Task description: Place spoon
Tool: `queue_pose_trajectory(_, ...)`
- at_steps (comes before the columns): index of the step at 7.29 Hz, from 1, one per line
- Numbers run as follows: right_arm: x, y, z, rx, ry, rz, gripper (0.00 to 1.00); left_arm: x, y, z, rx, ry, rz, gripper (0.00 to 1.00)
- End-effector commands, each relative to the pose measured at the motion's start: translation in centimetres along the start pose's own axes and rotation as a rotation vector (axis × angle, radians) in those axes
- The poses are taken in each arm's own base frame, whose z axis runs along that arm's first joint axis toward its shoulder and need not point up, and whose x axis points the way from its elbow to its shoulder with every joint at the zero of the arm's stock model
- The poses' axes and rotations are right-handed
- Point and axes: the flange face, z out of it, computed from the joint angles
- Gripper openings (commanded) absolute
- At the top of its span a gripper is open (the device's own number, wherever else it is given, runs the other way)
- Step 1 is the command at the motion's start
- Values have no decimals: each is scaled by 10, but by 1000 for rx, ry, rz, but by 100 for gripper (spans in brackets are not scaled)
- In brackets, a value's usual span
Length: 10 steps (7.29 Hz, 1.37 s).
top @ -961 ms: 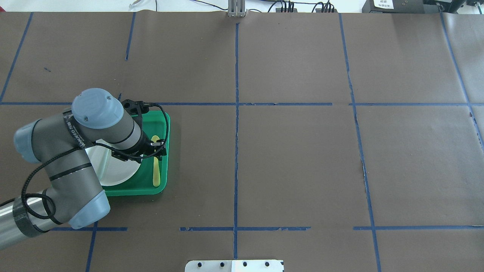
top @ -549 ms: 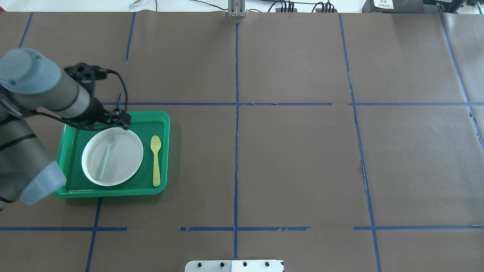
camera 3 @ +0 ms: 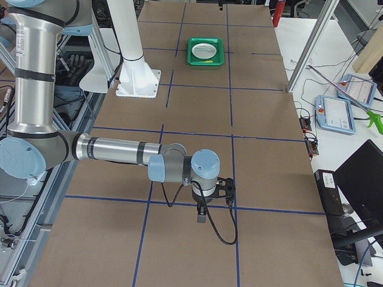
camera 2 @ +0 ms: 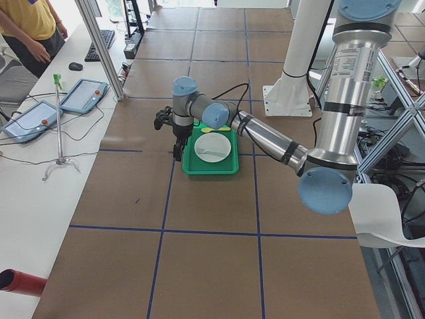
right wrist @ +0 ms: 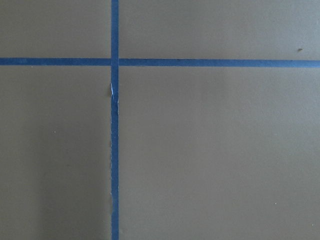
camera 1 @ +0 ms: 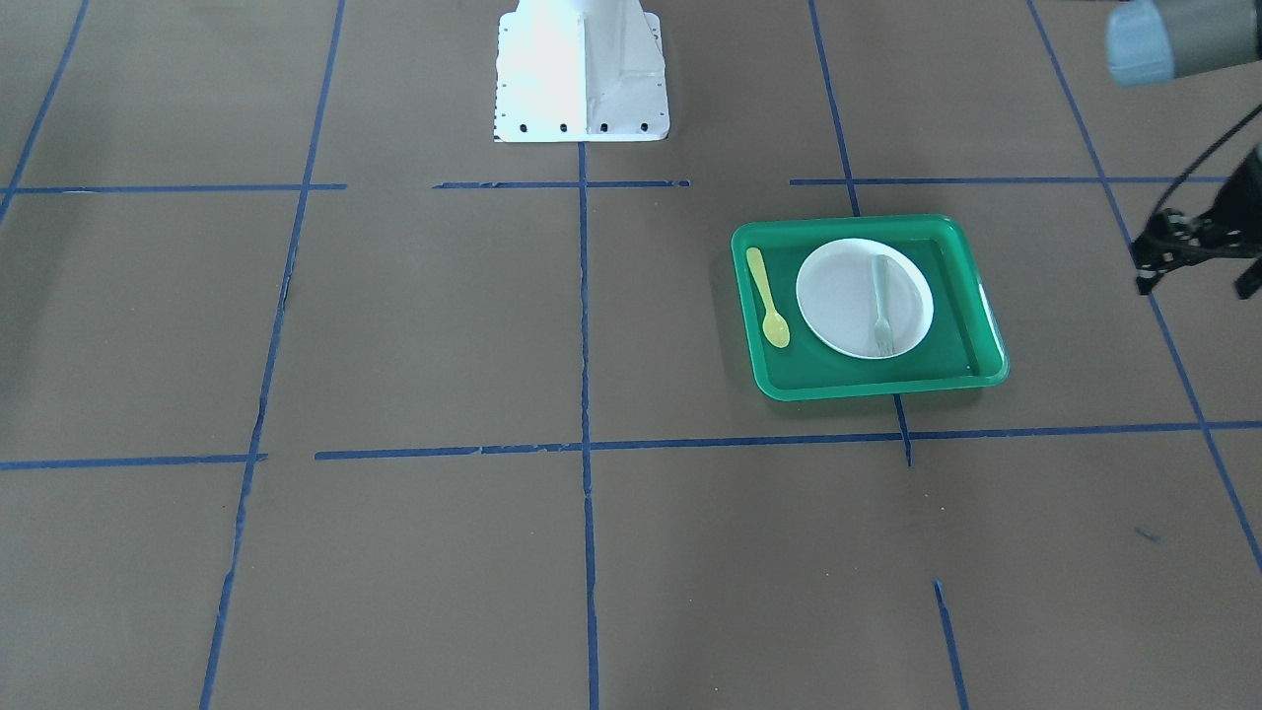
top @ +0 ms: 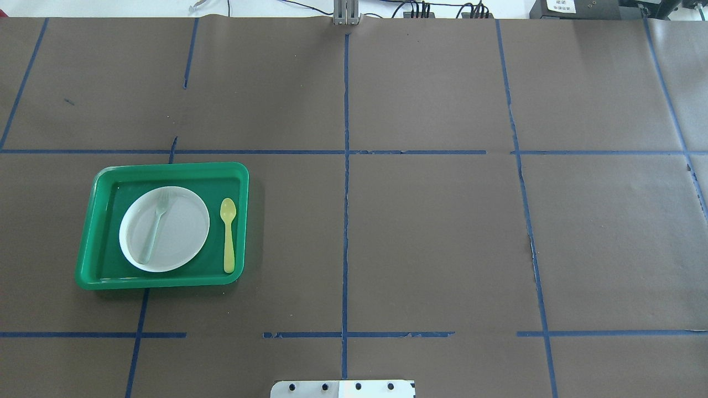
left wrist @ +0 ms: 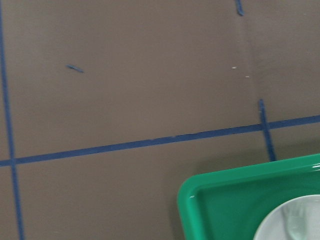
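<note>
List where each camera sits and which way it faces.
Front-facing: across the table, looking down at the green plastic tray; white robot base at top, left arm at right edge.
Overhead: behind the robot, looking down; only the base's plate shows.
Exterior left: table's end; left arm near.
Exterior right: opposite end; right arm near, tray far.
Left wrist: down onto the tray's corner; no robot parts.
Right wrist: down onto taped brown paper.
Shared: front-facing and overhead show the small yellow plastic spoon beside the white round plate.
</note>
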Motion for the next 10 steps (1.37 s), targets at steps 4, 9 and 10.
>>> queue_pose_trajectory(4, 0, 0, 0, 0, 0, 0, 100, -181, 137, 22, -94, 75, -83, 100)
queue_pose_trajectory(9, 0, 0, 0, 0, 0, 0, 100, -183, 130, 20, -78, 78, -78, 100)
queue_pose_trajectory(10, 0, 0, 0, 0, 0, 0, 100, -183, 127, 20, -78, 78, -74, 100)
